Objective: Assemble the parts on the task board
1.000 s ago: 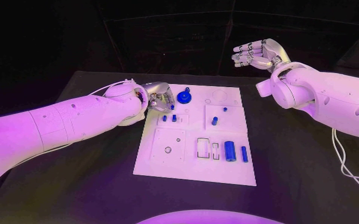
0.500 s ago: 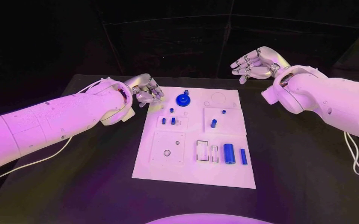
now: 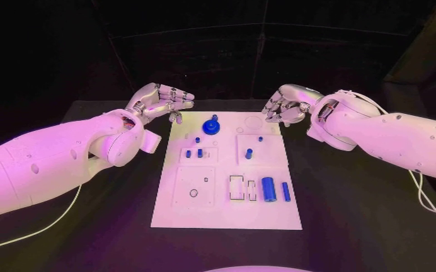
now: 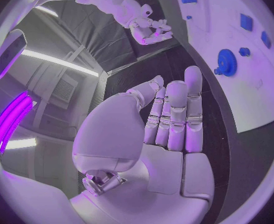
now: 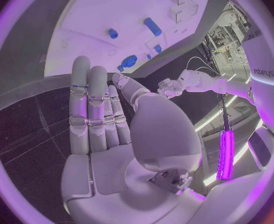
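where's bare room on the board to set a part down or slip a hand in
The task board is bare along its near edge, below the rectangular slots and the blue cylinder. The black table beside its right edge is open too. The far end is crowded: the blue gear sits between the left hand and right hand.

The task board (image 3: 227, 212) is flanked at its far corners by the left hand (image 3: 162, 103) and right hand (image 3: 284, 106), both held above the table (image 3: 100, 221). Between them, the far edge is obstructed by a flat-lying blue gear (image 3: 212, 125).
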Controlling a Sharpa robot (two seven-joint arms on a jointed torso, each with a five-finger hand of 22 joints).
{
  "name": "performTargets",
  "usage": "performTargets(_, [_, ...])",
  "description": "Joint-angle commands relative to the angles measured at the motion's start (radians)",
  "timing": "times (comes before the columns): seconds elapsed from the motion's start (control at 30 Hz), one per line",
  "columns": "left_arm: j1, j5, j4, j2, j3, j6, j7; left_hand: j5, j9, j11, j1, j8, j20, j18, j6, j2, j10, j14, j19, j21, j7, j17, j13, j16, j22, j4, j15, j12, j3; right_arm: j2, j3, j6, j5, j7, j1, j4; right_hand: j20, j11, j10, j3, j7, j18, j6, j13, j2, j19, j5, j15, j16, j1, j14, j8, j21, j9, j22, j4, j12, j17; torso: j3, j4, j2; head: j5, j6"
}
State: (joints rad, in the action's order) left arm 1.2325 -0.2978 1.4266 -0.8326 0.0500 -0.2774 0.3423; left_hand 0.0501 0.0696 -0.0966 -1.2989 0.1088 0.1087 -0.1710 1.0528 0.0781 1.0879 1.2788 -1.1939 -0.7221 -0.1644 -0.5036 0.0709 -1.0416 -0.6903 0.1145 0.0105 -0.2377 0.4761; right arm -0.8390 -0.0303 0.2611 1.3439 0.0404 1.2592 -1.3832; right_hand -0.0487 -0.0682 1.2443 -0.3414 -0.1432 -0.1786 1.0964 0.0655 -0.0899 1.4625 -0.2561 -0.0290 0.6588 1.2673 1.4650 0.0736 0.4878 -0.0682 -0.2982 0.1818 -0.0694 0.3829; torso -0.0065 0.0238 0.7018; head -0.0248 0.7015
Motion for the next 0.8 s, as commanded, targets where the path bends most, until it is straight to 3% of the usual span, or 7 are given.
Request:
performTargets(0.03, [0.000,0.174,0.015,-0.003,0.000,0.042,0.136,-0.001,-0.001,0.000,0.010,0.005,0.001,-0.011,0.003,0.002,-0.003,-0.010,0.009,0.007,0.001,0.007,0.001,0.006,0.002,0.000,-0.001,-0.005,-0.006,0.005,0.000,-0.044,0.169,-0.086,-0.008,-0.013,-0.003,-0.003,-0.021,-0.009,-0.001,0.012,-0.013,-0.002,-0.005,0.019,0.007,0.002,0.026,-0.009,0.038,-0.007,0.017,0.002,-0.012,0.000,0.005,0.016,0.0003,-0.0001,0.000,-0.008,-0.001])
performTargets(0.33, [-0.001,0.204,0.027,-0.008,0.000,0.047,0.168,-0.001,-0.001,0.002,0.008,0.007,0.001,-0.012,0.005,-0.001,0.002,-0.016,0.011,0.013,0.002,0.018,0.003,0.011,0.005,0.001,-0.002,-0.014,-0.014,0.017,0.000,-0.078,0.217,-0.100,-0.041,-0.034,-0.009,-0.015,-0.067,-0.034,-0.010,0.019,-0.046,-0.002,-0.018,-0.003,0.013,0.013,0.162,-0.016,0.025,-0.009,0.087,0.001,-0.064,0.000,-0.001,0.136,0.0002,0.0002,0.001,-0.011,0.000])
performTargets(0.5, [-0.001,0.209,0.028,-0.009,0.000,0.047,0.174,-0.001,-0.001,0.002,0.007,0.008,0.001,-0.012,0.006,-0.002,0.003,-0.017,0.012,0.013,0.002,0.019,0.003,0.012,0.005,0.001,-0.002,-0.015,-0.015,0.021,0.000,-0.093,0.221,-0.099,-0.050,-0.037,-0.011,-0.016,-0.075,-0.047,-0.011,0.023,-0.049,-0.002,-0.021,-0.012,0.016,0.017,0.258,-0.017,0.025,-0.009,0.147,0.000,-0.116,0.000,-0.004,0.231,0.0000,0.0016,0.002,-0.013,0.001])
performTargets(0.8, [-0.002,0.211,0.028,-0.009,0.001,0.049,0.177,-0.001,0.000,0.002,0.007,0.008,0.000,-0.012,0.007,-0.002,0.003,-0.018,0.012,0.014,0.002,0.022,0.003,0.013,0.006,0.001,-0.002,-0.017,-0.016,0.034,-0.001,-0.105,0.223,-0.096,-0.065,-0.033,-0.014,-0.017,-0.078,-0.062,-0.011,0.031,-0.045,-0.002,-0.019,-0.019,0.017,0.019,0.338,-0.013,0.024,-0.007,0.240,-0.001,-0.210,0.000,-0.007,0.309,0.0008,-0.0002,0.001,-0.008,0.003])
